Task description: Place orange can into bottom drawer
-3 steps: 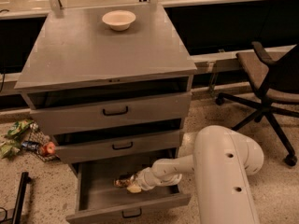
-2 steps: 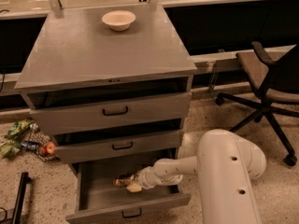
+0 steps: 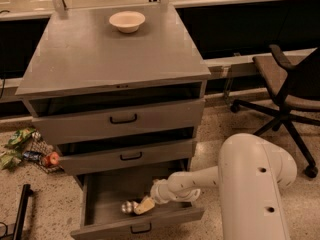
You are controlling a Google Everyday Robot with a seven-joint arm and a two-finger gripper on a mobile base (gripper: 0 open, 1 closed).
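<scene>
The bottom drawer point(image 3: 135, 223) of the grey cabinet is pulled open, with a small black handle on its front. My gripper point(image 3: 141, 206) reaches into it from the right on the white arm point(image 3: 190, 184). It is open beside the orange can point(image 3: 128, 207), which lies on its side low inside the drawer near the front wall. Only the can's silver end and a little of its side show; the rest is hidden by the gripper.
A cream bowl point(image 3: 127, 21) sits on the cabinet top point(image 3: 100, 59). The two upper drawers point(image 3: 122, 118) are slightly open. Snack bags and a red item point(image 3: 30, 151) lie on the floor at left. A black office chair point(image 3: 290, 94) stands at right.
The gripper and the can have moved toward the drawer's front. The arm has drawn back slightly to the right.
</scene>
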